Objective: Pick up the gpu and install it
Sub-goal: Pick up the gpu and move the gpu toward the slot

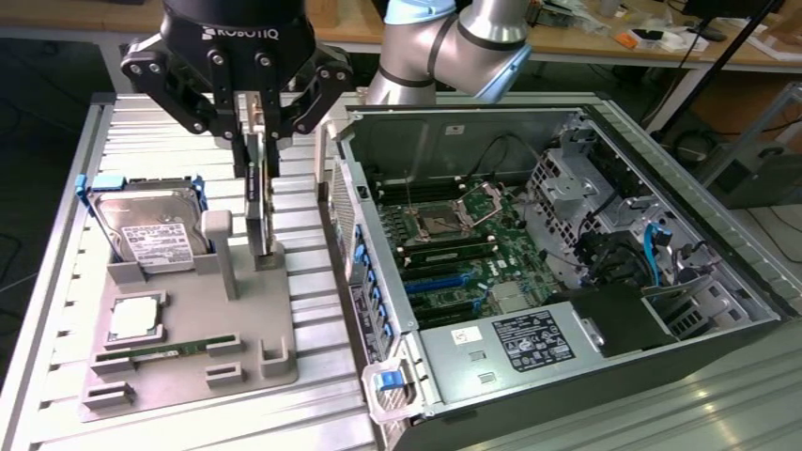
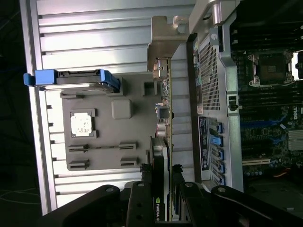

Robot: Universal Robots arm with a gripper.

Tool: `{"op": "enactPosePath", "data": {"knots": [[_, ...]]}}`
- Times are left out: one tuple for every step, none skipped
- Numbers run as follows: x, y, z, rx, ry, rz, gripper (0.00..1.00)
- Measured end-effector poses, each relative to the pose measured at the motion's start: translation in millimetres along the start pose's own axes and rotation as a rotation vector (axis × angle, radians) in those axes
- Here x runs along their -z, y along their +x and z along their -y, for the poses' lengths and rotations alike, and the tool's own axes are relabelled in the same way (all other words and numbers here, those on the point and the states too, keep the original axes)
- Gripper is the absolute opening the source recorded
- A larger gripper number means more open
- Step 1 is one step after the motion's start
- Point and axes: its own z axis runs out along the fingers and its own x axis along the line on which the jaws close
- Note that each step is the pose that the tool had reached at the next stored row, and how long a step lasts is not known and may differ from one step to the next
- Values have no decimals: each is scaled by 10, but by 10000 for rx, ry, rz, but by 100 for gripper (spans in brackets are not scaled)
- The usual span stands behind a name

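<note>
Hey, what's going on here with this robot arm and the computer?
A robot arm's end effector is closed on the top edge of the gpu, which stands upright in its slot on the gray parts holder. The card is not yet in the open computer case beside it, where the motherboard lies exposed.

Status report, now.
Tool shut on gpu. Gpu on edge over gray tray. Hard drive and open case flank it, both apart.
</note>
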Motion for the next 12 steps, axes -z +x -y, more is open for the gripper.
{"op": "enactPosePath", "data": {"knots": [[-1,-11,-1,-1,-1,1,27],[-1,-19,-1,-1,-1,1,27],[-2,-25,-2,-1,-1,2,27],[-2,-31,-2,-1,-1,1,27],[-2,-37,-3,-1,-1,1,27],[-2,-41,-3,-1,-2,2,27],[-2,-47,-3,-1,-1,1,27],[-2,-51,-4,-1,-1,1,27],[-2,-54,-4,-1,-2,1,27],[-2,-57,-4,-2,-1,2,27],[-3,-60,-4,-2,-1,2,27],[-2,-62,-4,-1,-1,2,27]]}}
